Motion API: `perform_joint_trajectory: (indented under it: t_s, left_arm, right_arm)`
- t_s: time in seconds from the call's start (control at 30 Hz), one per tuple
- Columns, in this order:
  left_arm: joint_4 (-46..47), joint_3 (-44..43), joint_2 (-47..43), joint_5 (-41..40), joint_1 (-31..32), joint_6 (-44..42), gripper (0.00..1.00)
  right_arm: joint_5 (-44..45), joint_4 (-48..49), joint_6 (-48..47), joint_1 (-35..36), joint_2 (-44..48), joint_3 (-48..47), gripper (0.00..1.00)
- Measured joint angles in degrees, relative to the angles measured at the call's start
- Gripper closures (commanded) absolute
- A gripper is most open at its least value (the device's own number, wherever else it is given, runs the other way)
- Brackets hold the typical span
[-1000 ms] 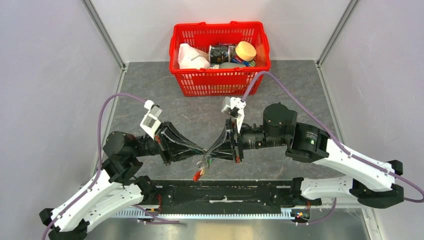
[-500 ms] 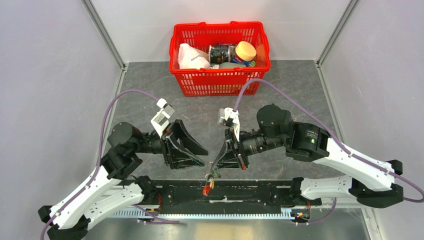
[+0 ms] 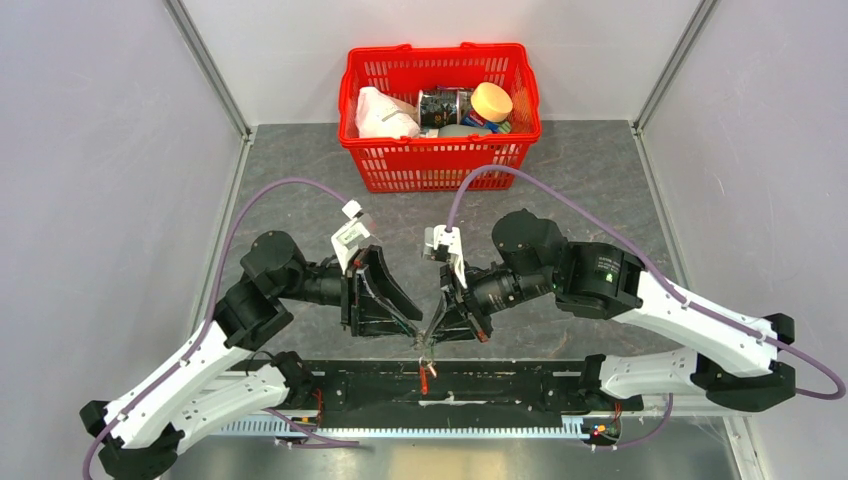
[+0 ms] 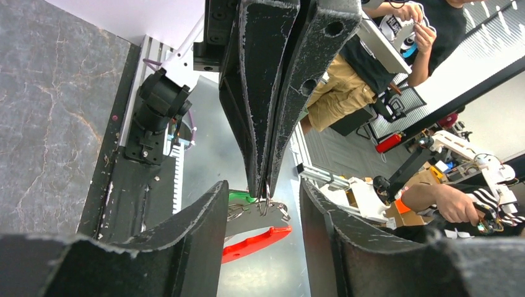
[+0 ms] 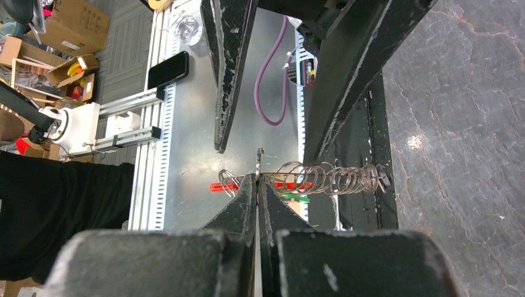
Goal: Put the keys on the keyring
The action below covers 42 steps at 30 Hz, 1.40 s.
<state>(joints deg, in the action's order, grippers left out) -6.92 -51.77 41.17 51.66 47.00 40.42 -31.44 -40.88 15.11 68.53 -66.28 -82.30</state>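
- Right gripper (image 3: 433, 336) is pressed tight on the keyring's (image 4: 257, 241) thin metal ring, and a green key (image 4: 242, 197) dangles with it.
- Left gripper (image 3: 417, 322) is half open, just beside.

The left gripper (image 4: 263, 184) has its two fingers half open. Between them the right gripper (image 4: 264, 193) reaches in from the side, fingers pressed together on the thin wire ring of the keyring (image 4: 257, 242). Its red loop hangs just below the pinch, beside silvery keys (image 4: 251, 213), one of them green-headed.
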Motion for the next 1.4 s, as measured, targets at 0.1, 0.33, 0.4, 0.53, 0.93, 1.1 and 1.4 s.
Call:
perform_joint_trajectory:
  t_s: [0.1,0.33,0.4,0.53,0.93,1.1,1.4]
  left_arm:
    - [-0.7,0.0,0.1,0.9,0.0,-0.2,0.51]
    - [-1.0,0.0,-0.3,1.8,0.0,-0.9,0.56]
    - [-1.4,0.0,-0.3,2.4,0.0,-1.1,0.57]
    - [-2.3,0.0,-0.4,2.7,0.0,-1.6,0.59]
    - [-4.2,0.0,-0.5,3.0,0.0,-3.7,0.81]
    - [-4.8,-0.1,-0.4,2.8,0.0,-4.4,0.97]
    - [-5.5,-0.2,-0.6,2.2,-0.1,-5.6,0.98]
  right_arm:
    - [0.2,0.0,-0.2,0.0,-0.3,-0.4,1.00]
    - [0.3,0.0,-0.3,-0.3,-1.6,-0.5,1.00]
    - [0.4,0.0,-0.3,-0.4,-2.1,-0.5,1.00]
    - [0.3,0.0,-0.2,-0.5,-2.8,-0.7,1.00]
    - [-0.2,-0.7,-0.1,-0.7,-4.0,-2.2,1.00]
    - [-0.7,-0.6,-0.1,-0.7,-4.1,-2.3,1.00]
    - [-0.8,-0.6,-0.1,-0.7,-4.1,-2.3,0.83]
